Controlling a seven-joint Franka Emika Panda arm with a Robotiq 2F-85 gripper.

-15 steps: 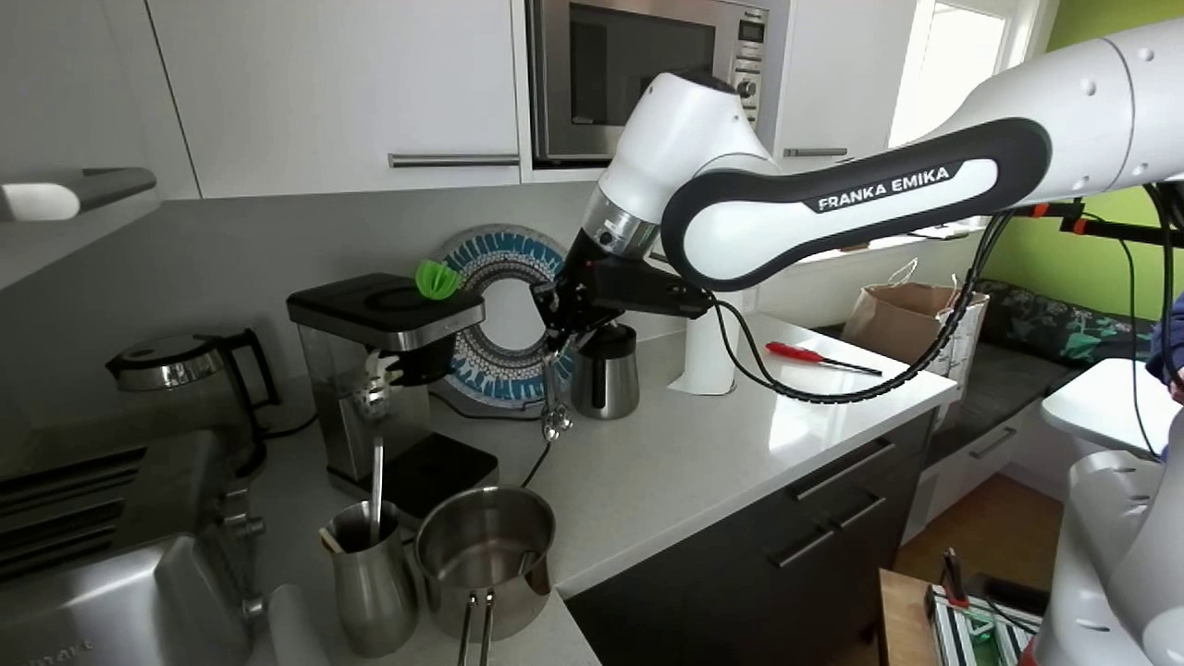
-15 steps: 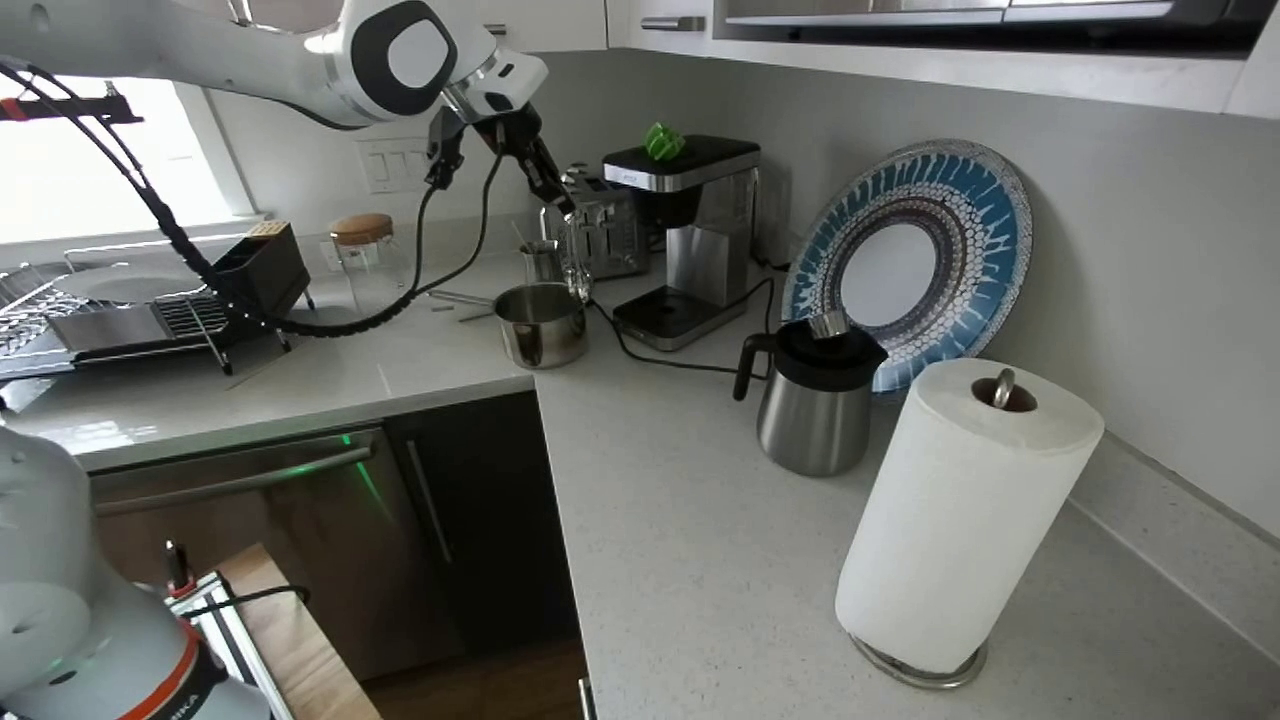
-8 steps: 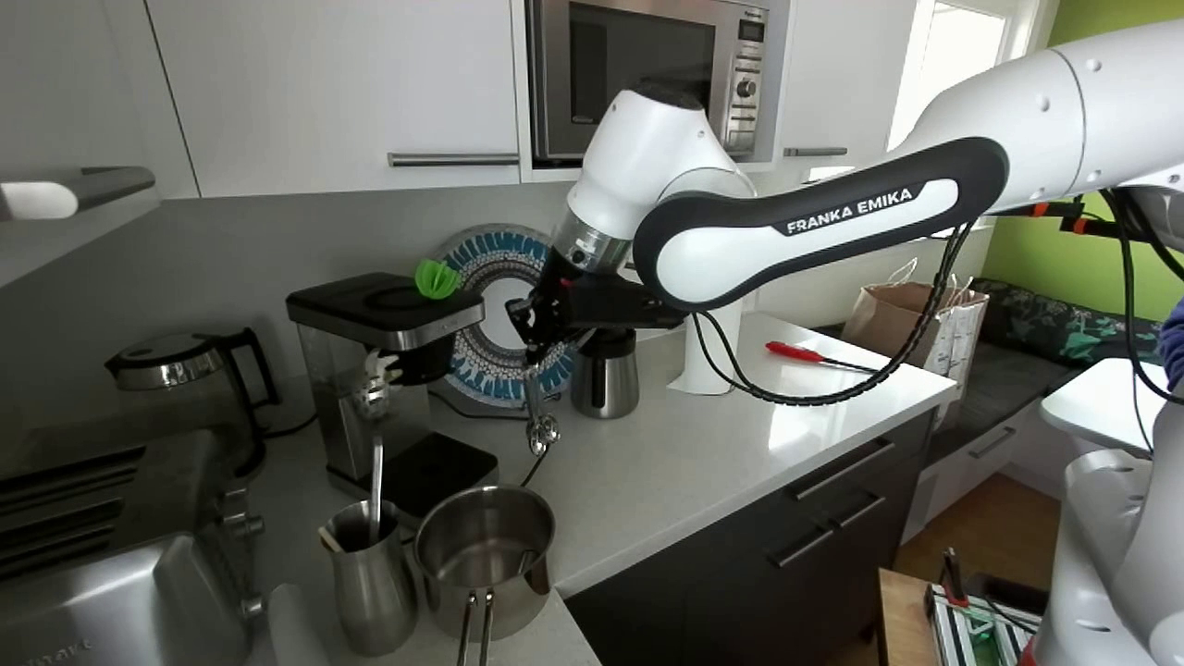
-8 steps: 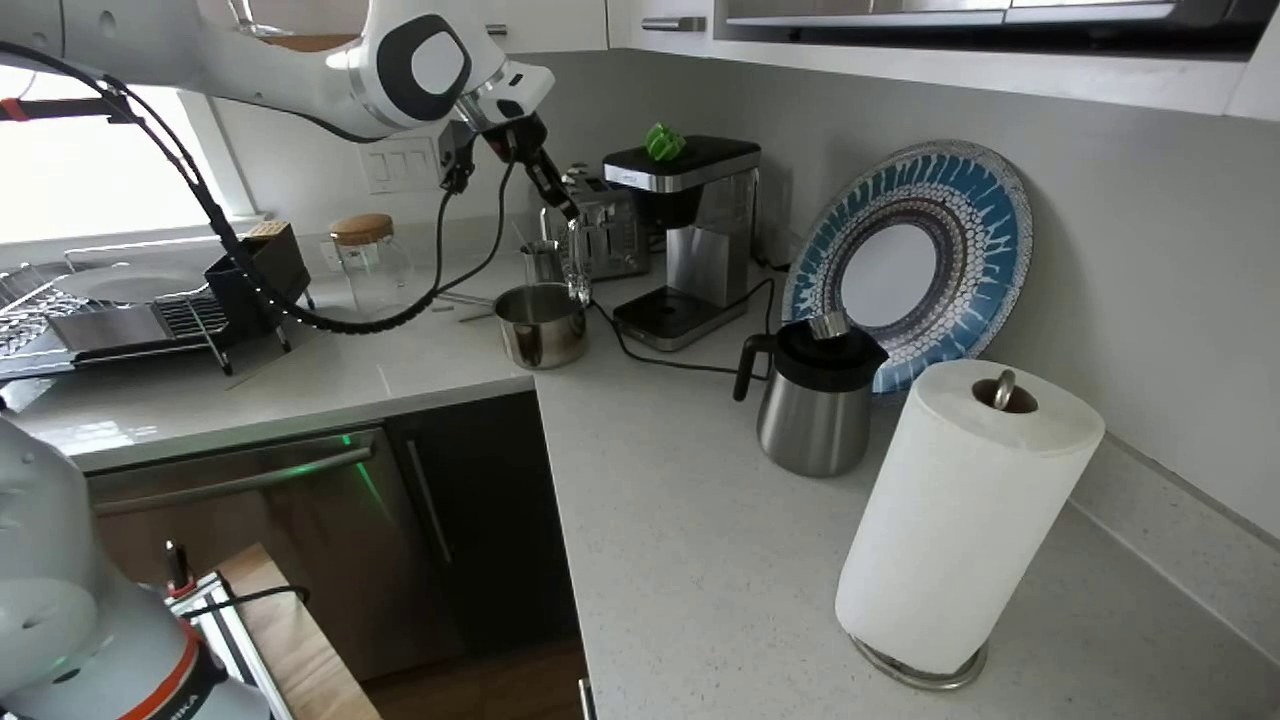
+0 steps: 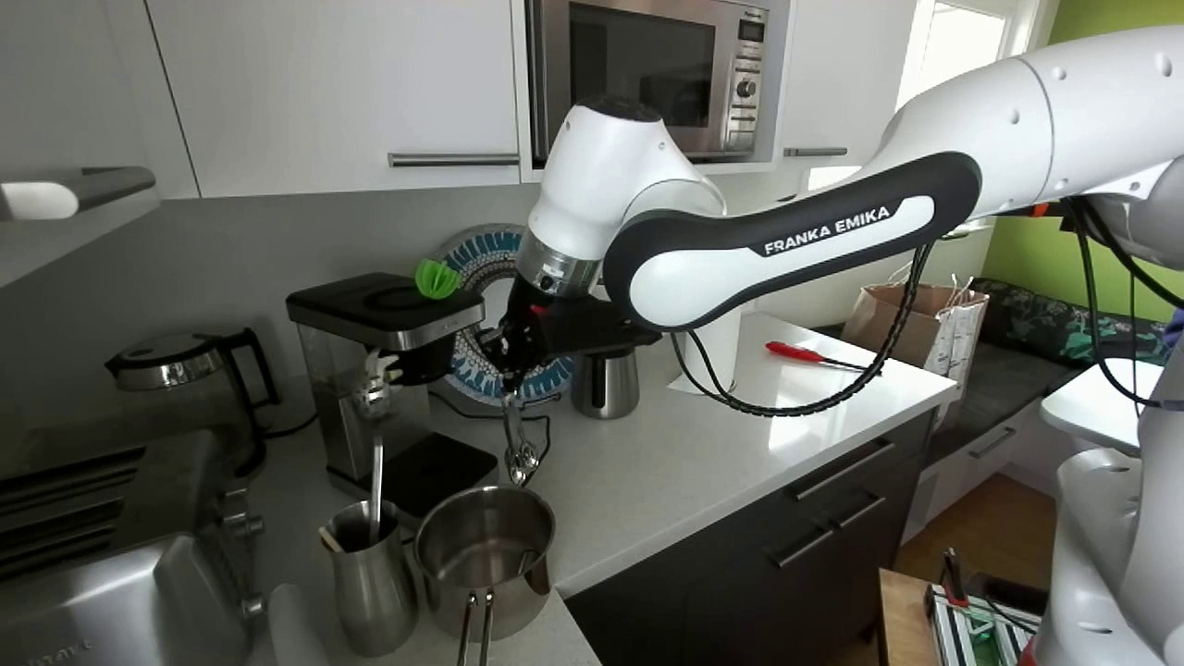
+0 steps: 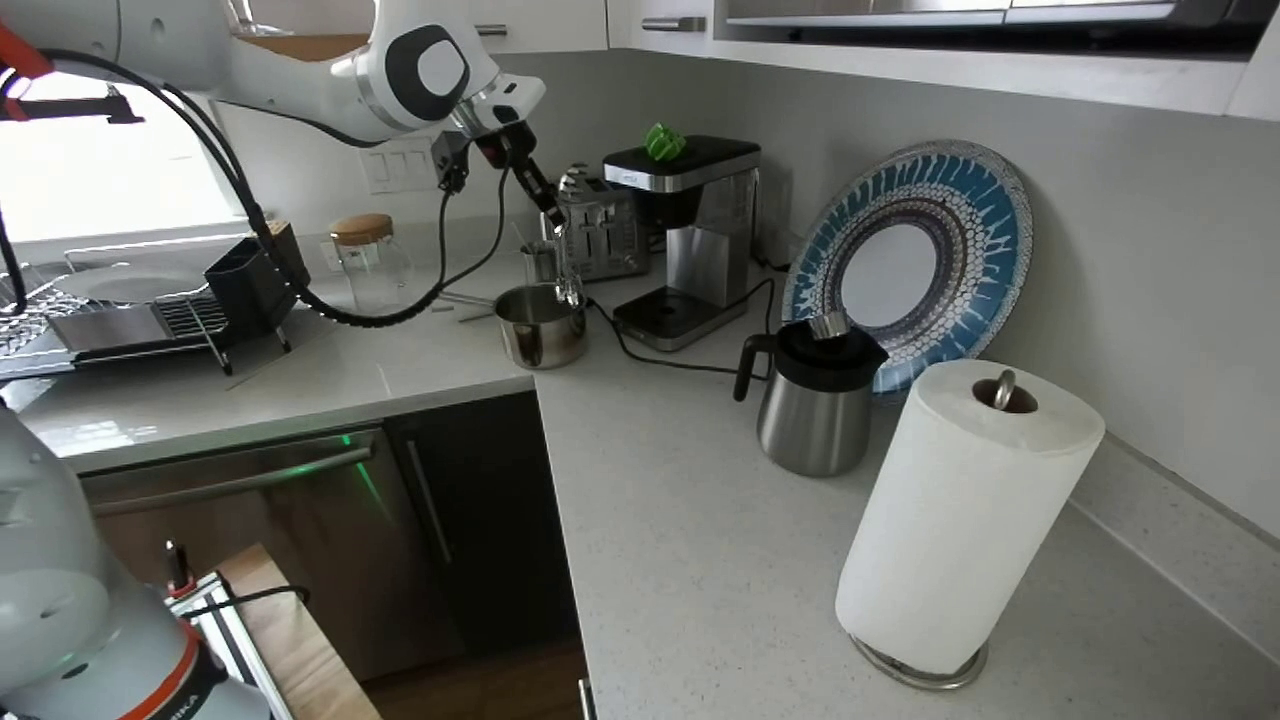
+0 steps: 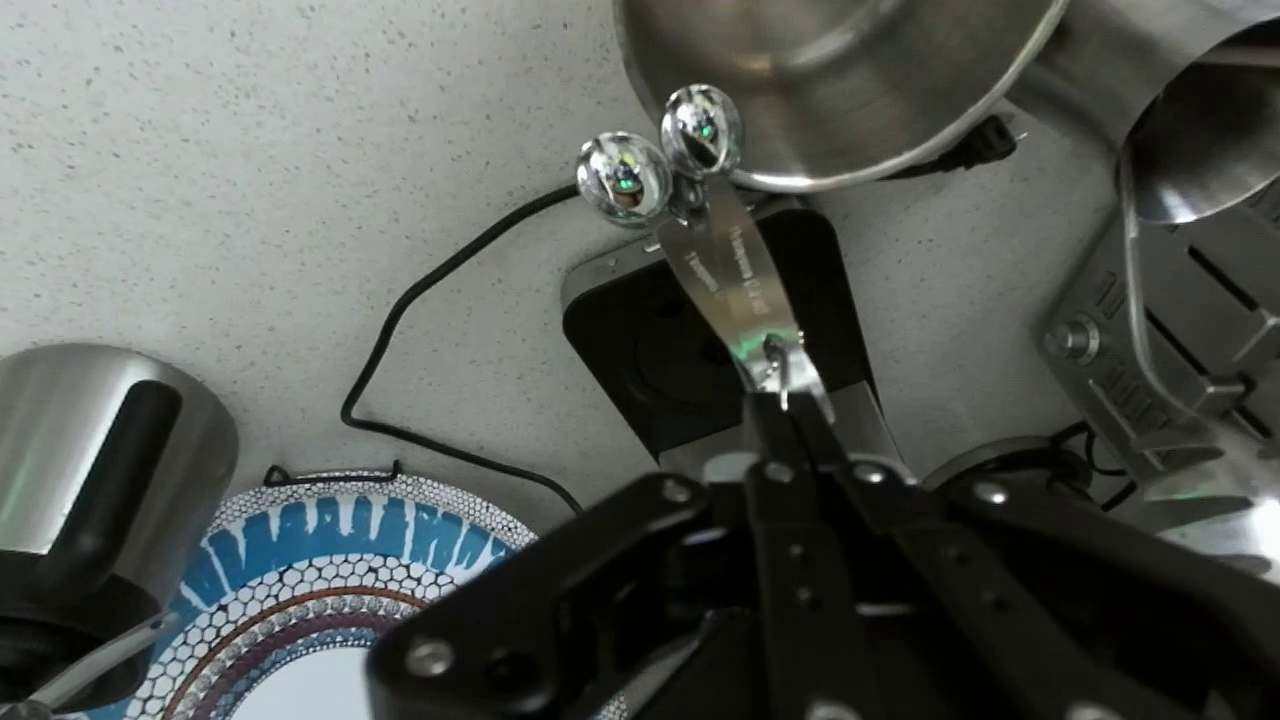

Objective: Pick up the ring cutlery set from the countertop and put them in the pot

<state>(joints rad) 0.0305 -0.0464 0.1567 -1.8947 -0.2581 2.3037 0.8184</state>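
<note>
- Spanning the pale countertop [image 5: 721, 444] from the right in an exterior view, the robot arm [image 5: 786, 242] is holding the ring cutlery set [image 5: 514, 433] above, or just beyond, the far rim of the pot [image 5: 513, 610]; no second arm is showing.
- The coffee machine [image 5: 379, 305] is standing far and left of the set, its dark base [image 5: 449, 472] reaching close behind the pot, so it is probably limiting any swing that way.
- The pot is sitting nearer than the set and slightly left; the coming move is likely calling for a short shift nearer and leftward, then lowering.
- The steel jug [image 5: 375, 592] is standing just beside the pot, on the left, with a long utensil [image 5: 376, 490] rising from it; overshooting leftward is perhaps risking a snag.
- The gripper [image 7: 789, 408] is slanting downward and pinching the joined end of the set.
- The set is hanging below, its long axis running close to upright, the lower end tipping slightly right in both exterior views.
- The rounded ends [image 7: 703, 130] are hanging lowest; in the wrist view one is overlapping the pot's rim and the other is falling outside it. Whether either is touching metal, the views are not showing.
</note>
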